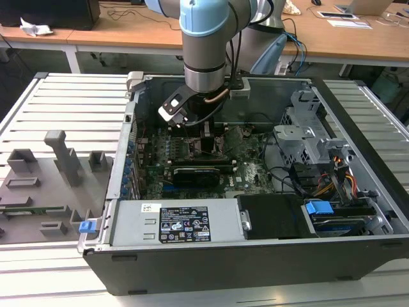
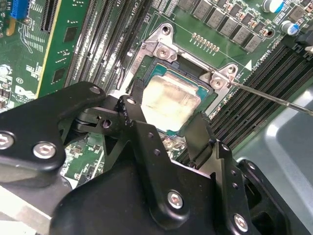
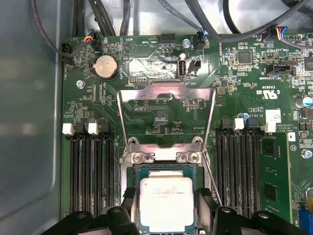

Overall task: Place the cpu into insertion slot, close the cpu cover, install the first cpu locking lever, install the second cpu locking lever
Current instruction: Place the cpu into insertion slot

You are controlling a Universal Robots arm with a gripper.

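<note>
The small flat silver-grey cpu (image 3: 166,203) lies inside the square insertion slot (image 3: 164,169) on the green board (image 3: 274,98). The board sits in the open black computer case (image 1: 223,265). The thin silver cpu cover (image 3: 166,92) is flipped open. The black end effector (image 3: 166,196) sits around the chip. I cannot tell if it grips or has let go.

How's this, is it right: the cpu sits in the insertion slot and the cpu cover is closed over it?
No. The cpu sits in the insertion slot, but the cpu cover is open, swung back off it, as the first wrist view shows.
</note>
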